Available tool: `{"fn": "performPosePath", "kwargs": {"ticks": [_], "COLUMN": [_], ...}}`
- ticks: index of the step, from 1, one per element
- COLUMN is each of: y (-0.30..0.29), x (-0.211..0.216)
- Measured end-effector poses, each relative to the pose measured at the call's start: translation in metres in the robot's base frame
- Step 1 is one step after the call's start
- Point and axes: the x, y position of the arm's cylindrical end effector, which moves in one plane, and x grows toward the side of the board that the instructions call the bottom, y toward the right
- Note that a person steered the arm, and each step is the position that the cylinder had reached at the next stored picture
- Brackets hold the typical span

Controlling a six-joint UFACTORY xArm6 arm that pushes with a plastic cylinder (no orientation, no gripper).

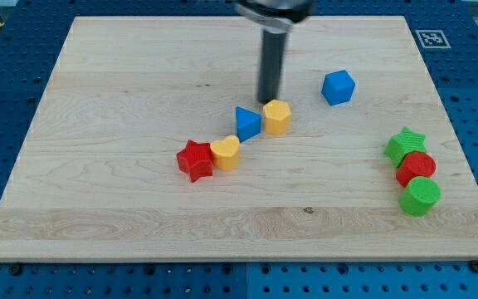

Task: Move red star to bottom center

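The red star [195, 159] lies on the wooden board [123, 75], left of centre and slightly below the middle. A yellow heart-like block [225, 153] touches its right side. A blue triangle [247, 123] and a yellow hexagon [277, 117] sit up and to the right of them. My tip [270, 100] is just behind the yellow hexagon, well up and right of the red star, and does not touch the star.
A blue cube-like block [338, 87] lies right of my tip. At the view's right a green star [406, 145], a red cylinder [416, 169] and a green cylinder [420, 196] stand in a column. A marker tag [431, 38] is at the board's top right corner.
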Motion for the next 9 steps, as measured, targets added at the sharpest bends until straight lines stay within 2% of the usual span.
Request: {"fn": "performPosePath", "kwargs": {"ticks": [1, 2, 5, 9], "y": [-0.058, -0.071, -0.071, -0.091], "x": [0.000, 0.017, 0.093, 0.119]}}
